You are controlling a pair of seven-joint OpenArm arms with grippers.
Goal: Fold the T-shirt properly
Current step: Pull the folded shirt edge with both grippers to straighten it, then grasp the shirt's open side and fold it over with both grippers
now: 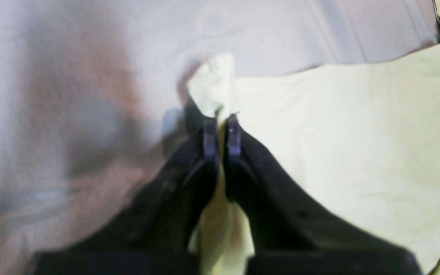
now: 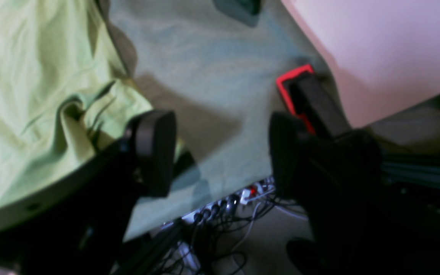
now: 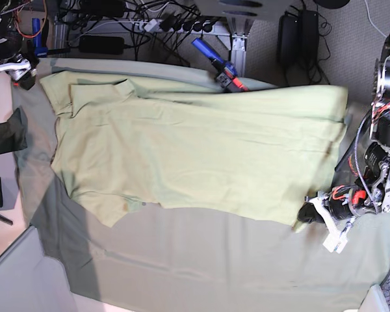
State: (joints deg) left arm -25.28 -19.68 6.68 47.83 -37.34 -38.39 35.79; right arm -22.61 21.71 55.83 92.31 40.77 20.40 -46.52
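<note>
Left end effector is clamped on a T-shirt corner. Right end effector hangs spread apart over the table cloth

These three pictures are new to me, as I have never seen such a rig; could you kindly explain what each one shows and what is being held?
This is a two-armed robot working at a table. The base view looks down on the whole scene: a pale yellow-green T-shirt lies spread on a duller grey-green table cloth, with cables and power strips beyond the far edge.

The other two pictures come from cameras mounted on the wrists, each looking along its own gripper. In the left wrist view, the left gripper is shut on a corner of the T-shirt, with fabric bunched between its fingers. In the base view this gripper sits at the shirt's right-hand corner.

In the right wrist view, the right gripper is open and holds nothing; the shirt lies beside its left finger. A red-edged black clamp sits at the table's edge.
</note>
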